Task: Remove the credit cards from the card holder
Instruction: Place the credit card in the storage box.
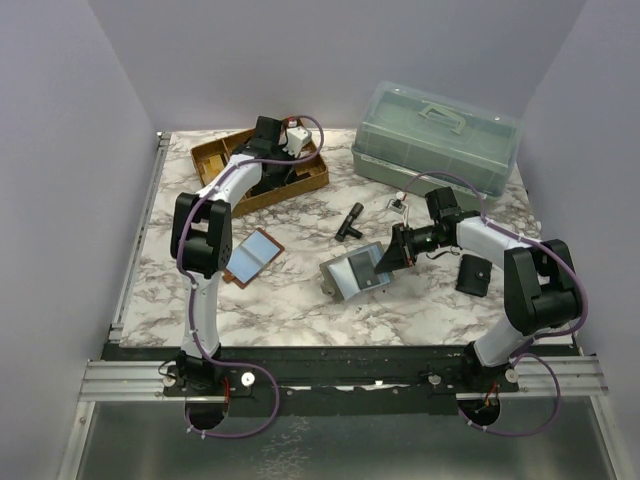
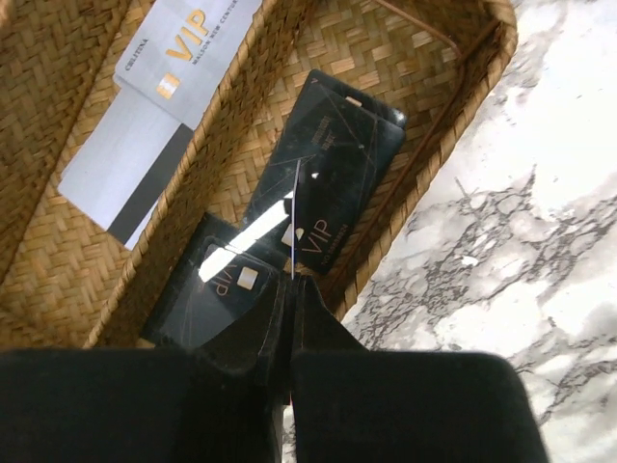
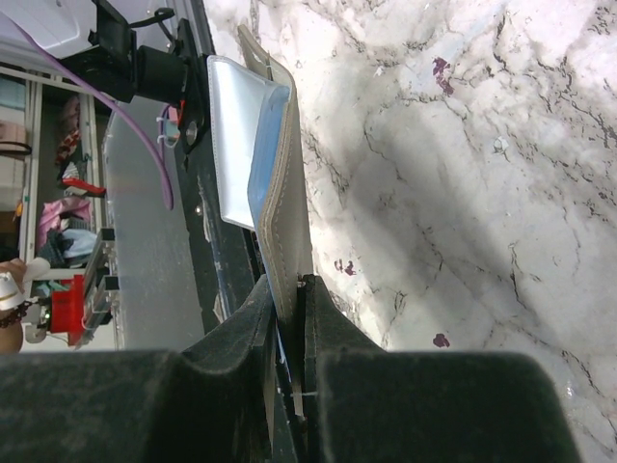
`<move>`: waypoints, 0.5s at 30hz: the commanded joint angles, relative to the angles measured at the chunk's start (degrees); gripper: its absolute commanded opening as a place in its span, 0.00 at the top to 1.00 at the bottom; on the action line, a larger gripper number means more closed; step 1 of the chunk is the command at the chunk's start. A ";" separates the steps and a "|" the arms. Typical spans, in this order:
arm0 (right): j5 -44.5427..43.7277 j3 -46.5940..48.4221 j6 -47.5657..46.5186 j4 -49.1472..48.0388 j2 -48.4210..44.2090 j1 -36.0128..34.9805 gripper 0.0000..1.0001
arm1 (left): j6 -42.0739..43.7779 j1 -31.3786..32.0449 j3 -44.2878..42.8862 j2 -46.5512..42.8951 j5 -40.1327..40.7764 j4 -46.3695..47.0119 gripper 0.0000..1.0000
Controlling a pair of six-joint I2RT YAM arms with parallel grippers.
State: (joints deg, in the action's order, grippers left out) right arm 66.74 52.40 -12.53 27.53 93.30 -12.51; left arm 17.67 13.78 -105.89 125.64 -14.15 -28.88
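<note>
The grey card holder (image 1: 352,275) stands partly unfolded mid-table, with my right gripper (image 1: 388,260) shut on one flap. In the right wrist view the jaws (image 3: 289,289) pinch the stitched grey flap (image 3: 286,203). A dark grey credit card sits inside it against a light-blue pocket. My left gripper (image 2: 292,289) is shut on a thin card (image 2: 294,222), seen edge-on as a pale line. It hangs over the wicker basket (image 2: 405,183) at the back left (image 1: 230,150). Black VIP cards (image 2: 333,154) lie below it in the basket.
A pale VIP card (image 2: 145,106) lies in the basket's other compartment. A brown-edged flat piece with two light-blue panels (image 1: 252,257) rests left of centre. A lidded clear box (image 1: 435,135) stands back right, a small black tool (image 1: 350,220) in the middle and a black pouch (image 1: 473,274) on the right.
</note>
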 commanded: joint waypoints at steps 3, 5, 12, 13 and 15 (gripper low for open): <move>0.65 0.76 -1.00 1.22 0.30 0.21 0.99 | 5.38 2.38 4.48 -6.03 16.54 5.17 1.00; 0.62 0.73 -1.08 1.24 0.18 0.22 0.99 | 6.50 3.09 5.52 -6.40 19.49 6.29 1.00; 0.33 0.76 -1.09 1.26 0.12 0.21 1.00 | 13.09 4.97 8.25 -6.95 24.14 9.28 1.00; 0.32 0.77 -1.09 1.22 0.06 0.21 1.00 | 14.04 5.21 8.59 -6.80 24.14 9.33 1.00; 0.30 0.70 -1.09 1.22 0.05 0.24 1.00 | 15.13 5.82 9.20 -6.25 25.10 9.62 1.00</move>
State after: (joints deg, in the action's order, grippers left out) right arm 66.72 52.40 -12.80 28.12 93.30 -12.51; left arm 27.62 18.22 -98.26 120.46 6.48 -21.04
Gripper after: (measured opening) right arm 0.125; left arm 0.017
